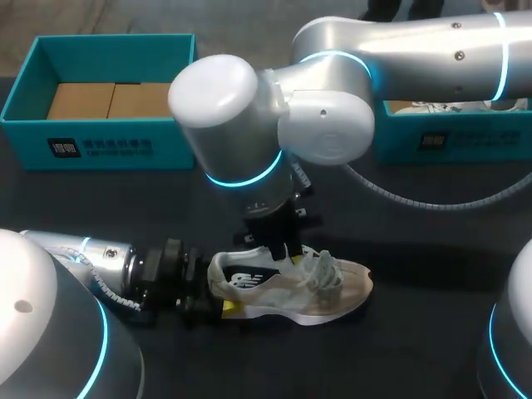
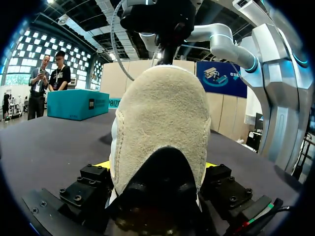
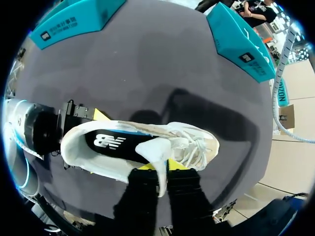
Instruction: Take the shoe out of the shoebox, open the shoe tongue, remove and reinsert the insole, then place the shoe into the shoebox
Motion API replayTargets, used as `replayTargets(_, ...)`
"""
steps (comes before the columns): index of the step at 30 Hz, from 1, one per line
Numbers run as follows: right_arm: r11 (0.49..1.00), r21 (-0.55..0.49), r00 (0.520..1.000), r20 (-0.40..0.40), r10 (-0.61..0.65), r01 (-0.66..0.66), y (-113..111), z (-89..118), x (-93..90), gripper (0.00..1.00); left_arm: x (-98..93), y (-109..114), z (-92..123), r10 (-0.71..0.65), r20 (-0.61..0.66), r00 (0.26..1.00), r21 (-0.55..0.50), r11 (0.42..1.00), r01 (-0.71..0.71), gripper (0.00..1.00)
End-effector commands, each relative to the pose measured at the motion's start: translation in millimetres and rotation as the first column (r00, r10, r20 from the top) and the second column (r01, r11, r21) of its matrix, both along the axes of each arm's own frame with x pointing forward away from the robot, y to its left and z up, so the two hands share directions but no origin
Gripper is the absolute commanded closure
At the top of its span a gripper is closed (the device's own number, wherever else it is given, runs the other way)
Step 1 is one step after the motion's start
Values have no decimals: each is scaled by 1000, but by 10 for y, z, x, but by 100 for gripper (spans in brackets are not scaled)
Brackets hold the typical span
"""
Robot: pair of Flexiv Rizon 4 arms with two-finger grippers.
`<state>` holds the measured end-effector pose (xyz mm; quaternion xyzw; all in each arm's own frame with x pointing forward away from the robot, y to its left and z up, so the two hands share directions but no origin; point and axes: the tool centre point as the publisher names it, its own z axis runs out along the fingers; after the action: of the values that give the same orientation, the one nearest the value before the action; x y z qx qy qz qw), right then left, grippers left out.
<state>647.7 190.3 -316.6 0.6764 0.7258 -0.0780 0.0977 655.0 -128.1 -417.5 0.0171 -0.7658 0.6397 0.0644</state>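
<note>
2 grips | L fingers (image 2: 91, 186) clamp shoe (image 1: 291, 287) heel, tips mostly hidden | R fingers (image 3: 182, 183) pinch tongue (image 3: 155, 150)

Dark grey matte table (image 1: 432, 266) w/ soft shadows across it, light prob. from overhead

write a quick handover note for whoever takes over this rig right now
Left gripper: fingers shut on the heel of the white and beige suede sneaker, which sits on its sole on the dark table.
Right gripper: comes down from above, fingers shut on the white tongue.
Black insole: inside the sneaker.
Left teal shoebox holds only brown cardboard; right teal shoebox shows something white inside.
Done: sneaker out, tongue gripped.
Left: pull the insole, reinsert it, box the sneaker.
</note>
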Motion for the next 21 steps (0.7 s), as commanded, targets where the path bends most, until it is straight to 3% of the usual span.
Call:
replayTargets(1, 838, 70, 827, 137, -545, 541, -31, 48, -63, 100, -8, 20, -22, -2, -1, 1000, 1, 1000, 2, 100)
replayTargets(6, 829, 118, 821, 118, -559, 547, -178, 64, -70, 100, -8, 20, -22, -2, -1, 1000, 1, 1000, 2, 100)
replayTargets(11, 814, 272, 827, 97, -554, 513, -481, 79, -134, 100, -8, 20, -22, -2, -1, 1000, 1, 1000, 2, 100)
replayTargets(17, 760, 453, 833, 64, -550, 467, -805, 16, -210, 100, -8, 20, -22, -2, -1, 1000, 1, 1000, 2, 100)
replayTargets(21, 727, 514, 834, 39, -551, 456, -946, -72, -228, 100, -8, 20, -22, -2, -1, 1000, 1, 1000, 2, 100)
